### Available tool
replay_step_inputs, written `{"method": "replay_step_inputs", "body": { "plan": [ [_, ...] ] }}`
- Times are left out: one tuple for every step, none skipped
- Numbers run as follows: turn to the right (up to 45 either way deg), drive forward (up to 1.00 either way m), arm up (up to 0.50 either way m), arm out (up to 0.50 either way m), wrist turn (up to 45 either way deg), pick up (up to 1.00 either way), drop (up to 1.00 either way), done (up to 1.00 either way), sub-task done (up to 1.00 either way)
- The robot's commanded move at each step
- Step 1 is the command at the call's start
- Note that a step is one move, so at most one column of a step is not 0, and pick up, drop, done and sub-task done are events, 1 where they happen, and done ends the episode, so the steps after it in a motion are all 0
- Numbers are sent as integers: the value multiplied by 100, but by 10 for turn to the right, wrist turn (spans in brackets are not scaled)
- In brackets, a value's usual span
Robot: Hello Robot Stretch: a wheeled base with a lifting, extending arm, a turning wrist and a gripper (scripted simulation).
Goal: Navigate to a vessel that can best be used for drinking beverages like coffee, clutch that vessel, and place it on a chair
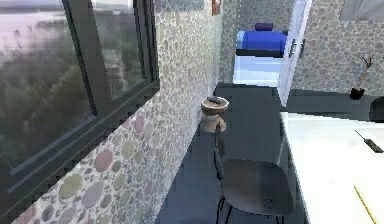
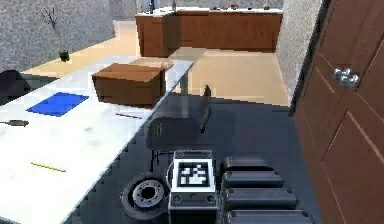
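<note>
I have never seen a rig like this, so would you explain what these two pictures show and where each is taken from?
This is a wheeled robot with one extending arm, in a simulated house. The forward view looks ahead: a dark chair beside a white table, and beyond it a brownish stand with a bowl-like top near the wallpapered wall. The arm side view looks sideways: the end effector sits at the bottom, before the chair and table, which bears a cardboard box and a flat blue item. Whether the end effector holds anything, I cannot tell.

1 big window (image 1: 70, 70), pebble-patterned wall (image 1: 180, 90), dark floor (image 1: 250, 115), perhaps a bed (image 1: 262, 42).
</note>
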Motion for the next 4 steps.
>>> {"method": "replay_step_inputs", "body": {
  "plan": [
    [0, 35, 0, 0, 0, 0, 0, 0, 0],
    [450, 0, 0, 0, 0, 0, 0, 0, 0],
    [90, 0, 0, 0, 0, 0, 0, 0, 0],
    [30, 0, 0, 0, 0, 0, 0, 0, 0]
  ]
}}
